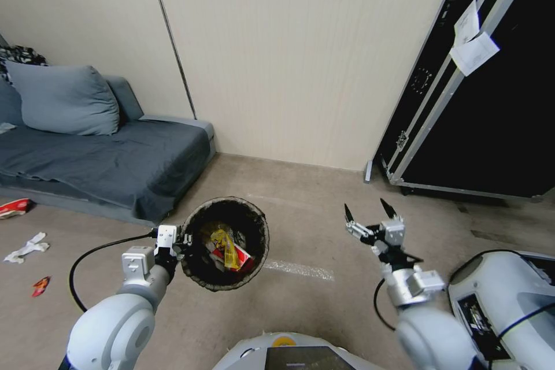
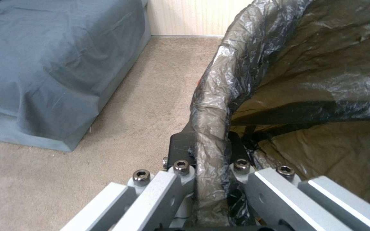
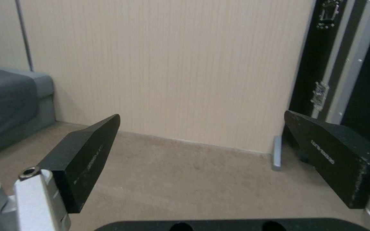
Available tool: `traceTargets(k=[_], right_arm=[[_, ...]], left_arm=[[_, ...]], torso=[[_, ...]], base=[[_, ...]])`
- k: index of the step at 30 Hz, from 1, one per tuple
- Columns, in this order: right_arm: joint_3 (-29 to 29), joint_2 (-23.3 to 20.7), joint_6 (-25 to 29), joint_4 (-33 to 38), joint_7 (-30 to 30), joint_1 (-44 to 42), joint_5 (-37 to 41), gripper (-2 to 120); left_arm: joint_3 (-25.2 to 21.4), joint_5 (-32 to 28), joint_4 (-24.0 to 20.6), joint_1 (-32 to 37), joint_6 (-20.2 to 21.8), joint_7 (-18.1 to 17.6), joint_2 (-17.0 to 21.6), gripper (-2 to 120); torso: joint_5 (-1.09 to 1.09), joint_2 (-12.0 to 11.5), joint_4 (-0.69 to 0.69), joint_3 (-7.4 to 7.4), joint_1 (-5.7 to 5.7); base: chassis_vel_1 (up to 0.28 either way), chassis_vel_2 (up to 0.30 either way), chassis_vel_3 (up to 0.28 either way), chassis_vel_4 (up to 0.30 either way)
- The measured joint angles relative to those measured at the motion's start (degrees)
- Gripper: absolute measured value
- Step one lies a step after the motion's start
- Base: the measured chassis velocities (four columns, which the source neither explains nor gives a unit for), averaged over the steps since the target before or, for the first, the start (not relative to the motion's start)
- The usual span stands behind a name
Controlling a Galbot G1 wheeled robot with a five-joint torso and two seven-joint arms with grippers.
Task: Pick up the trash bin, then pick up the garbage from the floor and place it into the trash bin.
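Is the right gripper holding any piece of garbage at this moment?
No, the right gripper is open with nothing between its black fingers, raised above the floor.

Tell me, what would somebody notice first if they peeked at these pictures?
Probably the trash bin, held up off the floor by the left end effector clamped on its bag-lined rim, with yellow and red wrappers already inside. Next, the right end effector, open and empty in the air to the bin's right. Litter lies on the floor near the grey sofa.
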Motion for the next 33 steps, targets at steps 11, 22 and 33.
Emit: traceTargets(k=[11,22,33], right_arm=[[-0.25,6.44,4.44,-0.41,-0.25,-2.67,-7.05,100],[-0.18,8.47,5.34,0.33,-0.32,-3.73,-8.65,100],[0.13,7.99,4.32,0.55,-0.35,-3.97,-7.21,100]], left_arm=[[-0.18,0.35,0.0,-0.27,0.0,0.55,-0.63,1],[-0.12,0.12,0.0,-0.51,0.0,0.73,-1.22,1],[-0.26,-0.52,0.0,-0.31,0.0,0.8,-0.9,1]], torso=[[0.02,0.0,0.01,0.0,0.0],[0.02,0.0,0.01,0.0,0.0],[0.02,0.0,0.01,0.0,0.0]], base=[[0.0,0.0,0.0,0.0],[0.005,0.002,0.004,0.003],[0.022,0.026,0.024,0.024]])
